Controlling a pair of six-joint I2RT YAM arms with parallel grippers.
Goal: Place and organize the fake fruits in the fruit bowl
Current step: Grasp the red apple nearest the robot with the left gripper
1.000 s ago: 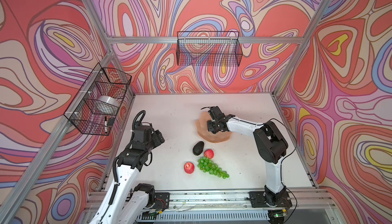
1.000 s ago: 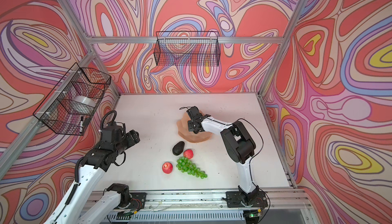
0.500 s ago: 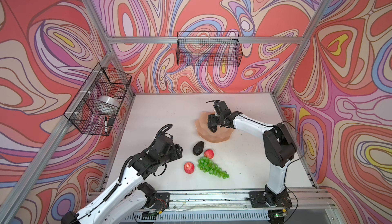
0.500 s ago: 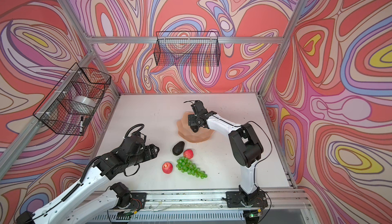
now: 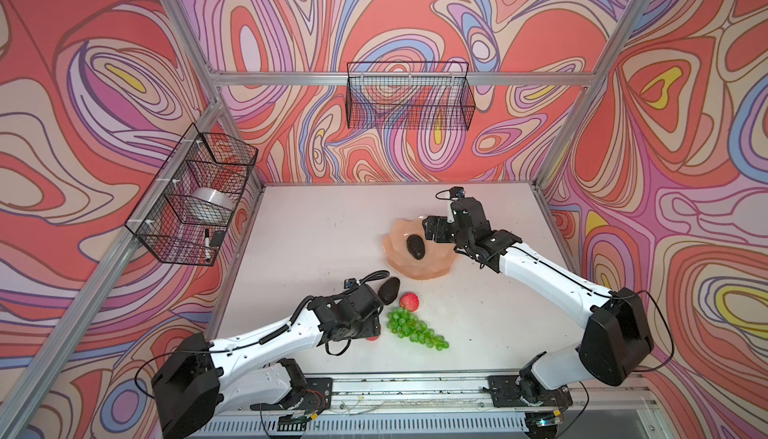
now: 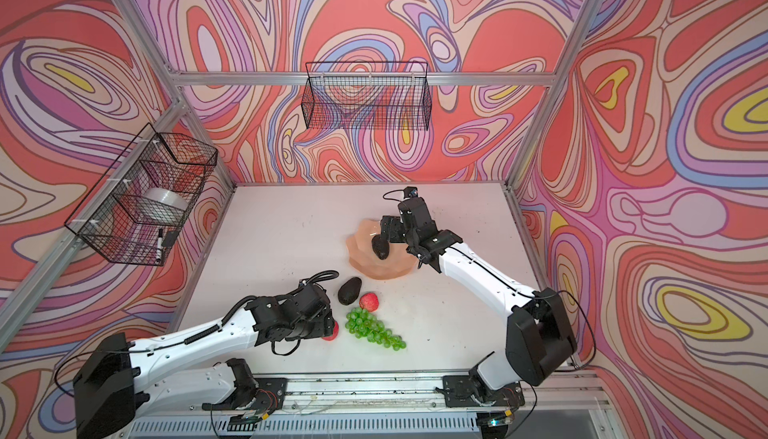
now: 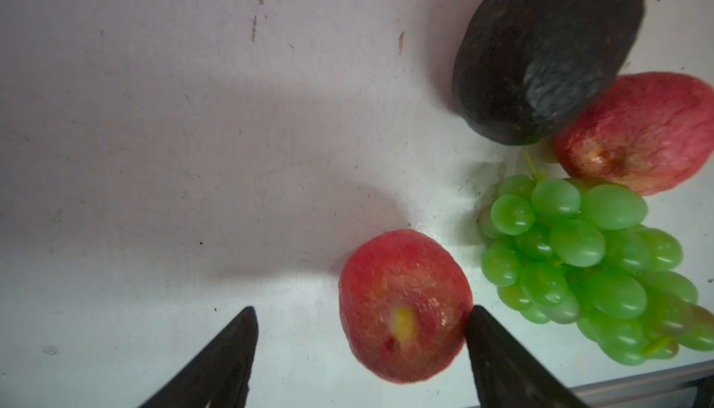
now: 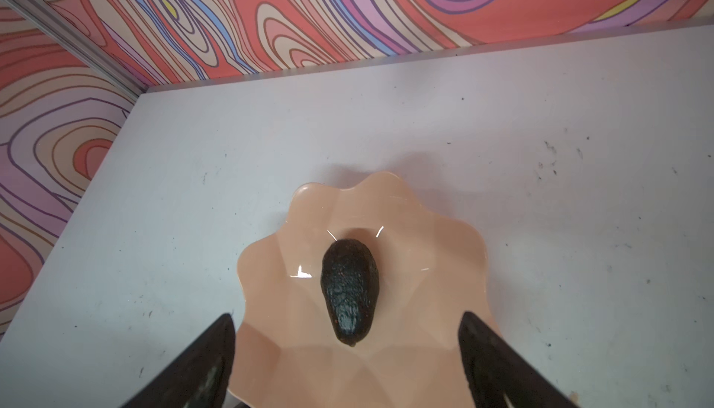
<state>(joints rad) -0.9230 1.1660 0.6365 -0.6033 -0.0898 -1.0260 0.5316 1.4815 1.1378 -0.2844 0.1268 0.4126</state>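
The left arm [image 5: 266,341] is stretched out low over the table [image 7: 154,155], with the forearm nearly flat and the wrist bent so the left claw [image 7: 362,309] is pointed down at the fruit. That claw is spread wide and nothing is gripped. A red apple [image 7: 402,305] is sat partly between its fingers. One fingertip [image 7: 487,332] is seen right up against the apple's side, and the opposite one is kept well clear, with bare table in between. The grapes [image 7: 579,255] are found just outside the touching finger, right beside the apple. Further out past the fingertips, a dark avocado [image 7: 541,50] is laid on the table. The second apple [image 7: 637,131] is tucked right beside it, and the grapes are close to both.

The right arm [image 5: 548,274] is reached forward from its base at the front rail, with the long white link angled toward the middle of the table. Its wrist is tipped so the right claw [image 8: 347,315] is hung over the near edge of the pink bowl [image 8: 444,240]. This claw is opened wide too, and nothing is held in it. The other avocado [image 8: 349,290] is lying in the middle of the bowl, just ahead of the fingertips and lined up with the gap between the two fingers. Its thin end is pointed back at the claw, and it isn't touched by either finger as far as can be told.
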